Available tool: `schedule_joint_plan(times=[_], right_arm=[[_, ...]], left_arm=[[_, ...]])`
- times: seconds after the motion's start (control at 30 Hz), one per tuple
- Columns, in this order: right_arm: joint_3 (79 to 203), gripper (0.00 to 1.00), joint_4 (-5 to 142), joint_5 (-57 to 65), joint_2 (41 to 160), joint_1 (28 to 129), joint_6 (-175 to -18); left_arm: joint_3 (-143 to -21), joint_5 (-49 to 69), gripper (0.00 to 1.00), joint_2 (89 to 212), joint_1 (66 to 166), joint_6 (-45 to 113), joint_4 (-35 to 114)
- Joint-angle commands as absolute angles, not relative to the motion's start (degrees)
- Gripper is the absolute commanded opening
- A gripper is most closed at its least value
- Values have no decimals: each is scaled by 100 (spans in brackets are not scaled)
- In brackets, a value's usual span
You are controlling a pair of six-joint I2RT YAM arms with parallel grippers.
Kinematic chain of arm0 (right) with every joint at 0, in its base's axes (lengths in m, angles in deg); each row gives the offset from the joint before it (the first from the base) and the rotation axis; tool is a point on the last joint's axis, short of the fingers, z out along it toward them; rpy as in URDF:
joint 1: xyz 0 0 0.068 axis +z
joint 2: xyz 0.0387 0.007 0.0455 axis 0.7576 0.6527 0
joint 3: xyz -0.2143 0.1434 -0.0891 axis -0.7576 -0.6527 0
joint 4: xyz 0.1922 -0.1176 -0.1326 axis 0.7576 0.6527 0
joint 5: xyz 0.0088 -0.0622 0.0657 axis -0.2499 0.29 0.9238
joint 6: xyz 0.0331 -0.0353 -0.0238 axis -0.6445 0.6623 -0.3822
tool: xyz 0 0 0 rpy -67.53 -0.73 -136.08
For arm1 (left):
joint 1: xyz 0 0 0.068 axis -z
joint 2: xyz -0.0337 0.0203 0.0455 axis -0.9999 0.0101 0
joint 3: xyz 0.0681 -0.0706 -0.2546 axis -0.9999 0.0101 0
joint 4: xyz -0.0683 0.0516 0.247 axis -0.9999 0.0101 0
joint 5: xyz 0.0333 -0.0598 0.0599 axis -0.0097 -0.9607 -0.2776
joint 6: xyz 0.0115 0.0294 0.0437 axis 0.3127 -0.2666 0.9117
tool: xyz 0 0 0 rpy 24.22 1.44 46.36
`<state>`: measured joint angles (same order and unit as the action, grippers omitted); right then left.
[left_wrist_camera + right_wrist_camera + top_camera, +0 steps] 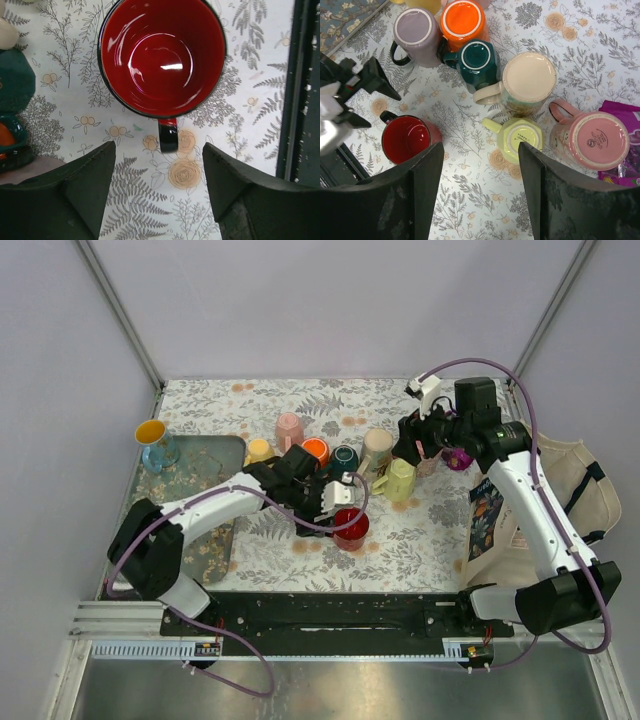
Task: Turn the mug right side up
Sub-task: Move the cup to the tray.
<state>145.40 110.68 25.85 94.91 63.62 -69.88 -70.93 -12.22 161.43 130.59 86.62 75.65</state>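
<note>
A red mug (351,528) stands right side up on the floral table, its handle toward the left; it also shows in the left wrist view (162,55) and the right wrist view (406,138). My left gripper (337,506) (159,150) is open and empty, just above and beside the mug's handle (168,137). My right gripper (416,452) (480,150) is open and empty, high over a cluster of upside-down mugs: lilac (415,30), orange (462,17), teal (479,59), cream (529,77), yellow-green (521,137) and pink (592,140).
A floral tray (215,455) lies at the left with a blue cup (152,445) on it. A purple packet (625,110), a blue packet (487,510) and a cloth tote bag (575,490) lie at the right. A black rail (305,100) runs along the near edge.
</note>
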Motion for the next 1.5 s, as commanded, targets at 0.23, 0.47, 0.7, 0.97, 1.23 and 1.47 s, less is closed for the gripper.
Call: schedule_joint_plan(times=[0.23,0.47,0.7,0.97,1.23,1.47], right_arm=[[14467,69,10824,2474,9172,6375,-7153],[14467,69,10833,2457,9189,6358,-7162],[14879,69,11219,2281,9374,6323,-6986],[15109,69,11598,2140,9444,6261,-7301],[15021,69,11361,2026,9462,6252,-7627],[15056,69,11316,2078,9550,6252,-7777]], left_arm=[[-7403,-833,60,17131,13547,8432,7070],[-7561,-842,21,17255,13583,8291,7227],[-7851,-1350,4,16598,13162,8379,7835],[-8624,-1188,0,15235,12406,7792,8019],[-8169,1632,0,14373,10930,5683,7186],[-8089,3429,0,14846,10069,5111,6991]])
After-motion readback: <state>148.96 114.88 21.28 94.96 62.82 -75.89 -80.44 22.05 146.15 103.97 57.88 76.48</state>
